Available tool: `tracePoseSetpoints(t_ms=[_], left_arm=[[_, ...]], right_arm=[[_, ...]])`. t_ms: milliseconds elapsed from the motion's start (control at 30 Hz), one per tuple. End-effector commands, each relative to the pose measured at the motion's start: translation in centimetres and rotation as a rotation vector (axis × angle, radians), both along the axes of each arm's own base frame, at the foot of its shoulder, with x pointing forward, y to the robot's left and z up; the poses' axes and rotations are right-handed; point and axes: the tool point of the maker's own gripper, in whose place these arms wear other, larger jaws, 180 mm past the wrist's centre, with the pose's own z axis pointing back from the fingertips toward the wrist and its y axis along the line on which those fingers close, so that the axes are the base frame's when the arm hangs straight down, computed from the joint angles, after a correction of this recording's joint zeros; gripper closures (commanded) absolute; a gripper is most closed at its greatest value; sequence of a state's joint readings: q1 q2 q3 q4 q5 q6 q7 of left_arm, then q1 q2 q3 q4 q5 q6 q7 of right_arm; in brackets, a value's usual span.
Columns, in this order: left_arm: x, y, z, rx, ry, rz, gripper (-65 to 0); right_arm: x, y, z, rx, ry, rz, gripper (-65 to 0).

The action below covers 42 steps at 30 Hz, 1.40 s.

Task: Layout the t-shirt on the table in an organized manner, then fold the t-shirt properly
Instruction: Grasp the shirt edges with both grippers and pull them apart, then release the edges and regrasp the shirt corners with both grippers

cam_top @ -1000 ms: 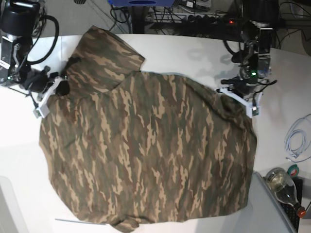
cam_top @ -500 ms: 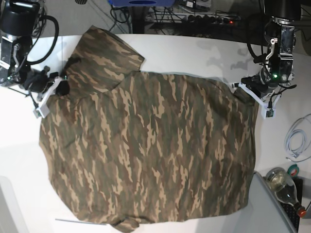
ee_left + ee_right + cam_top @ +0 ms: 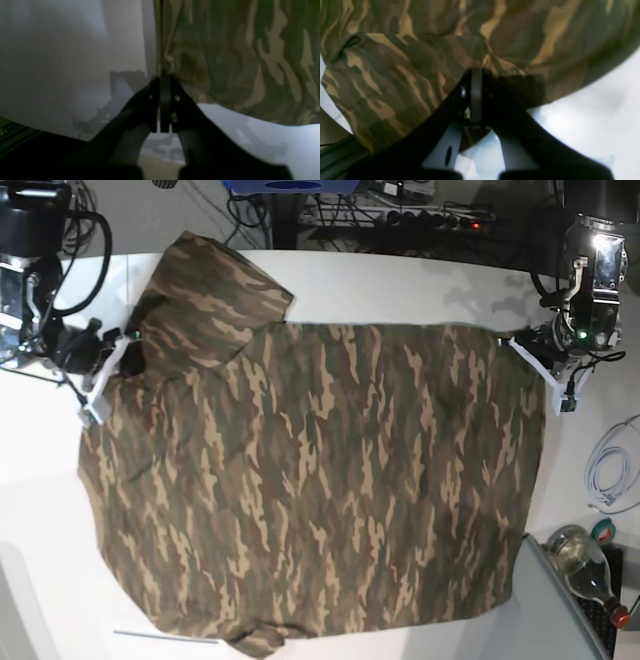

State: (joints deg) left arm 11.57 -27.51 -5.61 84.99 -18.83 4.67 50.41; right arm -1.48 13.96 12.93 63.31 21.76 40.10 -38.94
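Your left gripper (image 3: pixel 548 362) is clamped tight on the shirt's (image 3: pixel 310 480) edge, jaws pressed together with cloth bunched between them in the left wrist view. Over the last second it's dragged that corner outward, away from the middle of the table (image 3: pixel 400 290). That side was slumped and wrinkled inward a second ago; now it's pulled out into a much straighter edge. The right gripper (image 3: pixel 100 375) is pinched on the opposite side near the sleeve and has barely budged, so it's acting as your anchor.

What that means: I'd say you're most of the way through the layout part, with no folding started. The body now lies flat and roughly rectangular, print side up. The sleeve near the right gripper sticks out from the body, and there's a small tuck at the near hem, so I'd sort that before folding.

Material-wise, it's thin, floppy camo cloth that drapes and creases easily. The tabletop is smooth glossy white, so the shirt slides when you tug.
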Motion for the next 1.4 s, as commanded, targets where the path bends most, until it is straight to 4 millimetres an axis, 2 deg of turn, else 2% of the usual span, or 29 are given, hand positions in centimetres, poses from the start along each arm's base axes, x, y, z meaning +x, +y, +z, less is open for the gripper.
tracePoseSetpoints(t_ms=[0,33,233,300,400,467,567,633,700,733,800,900,933,967,1033,1100,1167,1267,1367], left_arm=[[0.9,0.9,1.1,0.027,-0.034,0.001,0.0],[0.8,0.9,1.1,0.027,-0.03,0.001,0.0],[-0.1,1.7,1.0,0.044,-0.011,-0.004,-32.6],[-0.2,2.0,1.1,0.05,-0.012,0.001,-43.9],[-0.7,3.7,2.0,0.054,-0.029,0.036,-54.8],[-1.1,5.0,2.9,0.049,-0.049,0.042,-55.3],[-2.0,5.7,3.9,0.009,-0.088,0.029,-55.3],[-3.3,6.5,4.5,-0.013,-0.109,0.03,-55.3],[-4.2,6.9,4.7,-0.032,-0.129,0.029,-55.3],[-4.5,7.0,4.7,-0.041,-0.142,0.023,-55.3],[-5.9,6.7,4.5,-0.058,-0.162,-0.003,-54.3],[-6.7,5.4,4.0,-0.085,-0.207,-0.053,-45.6],[-6.9,5.2,3.8,-0.093,-0.224,-0.055,-42.1],[-7.1,5.0,3.6,-0.1,-0.246,-0.048,-38.3],[-7.5,4.7,3.0,-0.122,-0.277,-0.033,-32.9],[-8.0,4.4,2.3,-0.148,-0.269,-0.025,-30.6],[-8.8,4.4,1.4,-0.169,-0.245,-0.015,-30.9],[-9.8,3.3,-0.1,-0.222,-0.22,-0.01,-32.7],[-10.5,2.1,-1.2,-0.277,-0.202,-0.023,-43.4]], right_arm=[[-0.8,-0.6,-0.4,-0.039,0.038,0.025,-0.8],[-0.8,-0.6,-0.4,-0.04,0.037,0.025,-0.8],[-0.7,-0.9,-0.3,-0.044,0.033,0.022,-0.8],[-1.2,-1.0,-0.4,-0.046,0.04,0.022,-0.8],[-1.1,-1.4,0.3,-0.061,0.013,-0.009,-0.8],[-0.7,-1.8,1.2,-0.072,-0.023,-0.077,-1.1],[0.1,-2.5,3.4,-0.077,-0.111,-0.149,-1.5],[0.4,-2.4,4.9,-0.067,-0.182,-0.187,-1.8],[0.6,-2.0,6.4,-0.053,-0.252,-0.218,-5.3],[0.4,-1.9,6.8,-0.05,-0.271,-0.231,-8.7],[-0.1,-1.5,7.9,-0.039,-0.313,-0.263,-20.6],[-1.1,-1.1,8.4,-0.026,-0.337,-0.302,-38.9],[-1.4,-1.2,8.3,-0.023,-0.333,-0.311,-42.8],[-1.7,-1.1,8.1,-0.02,-0.325,-0.316,-44.3],[-2.4,-1.9,7.6,-0.023,-0.307,-0.35,-42.8],[-3.4,-2.6,7.2,-0.02,-0.293,-0.414,-41.1],[-4.7,-3.5,7.2,-0.024,-0.289,-0.47,-43.4],[-6.2,-3.4,6.9,-0.009,-0.28,-0.464,-45.5],[-7.3,-4.2,6.3,-0.016,-0.254,-0.51,-45.3]])
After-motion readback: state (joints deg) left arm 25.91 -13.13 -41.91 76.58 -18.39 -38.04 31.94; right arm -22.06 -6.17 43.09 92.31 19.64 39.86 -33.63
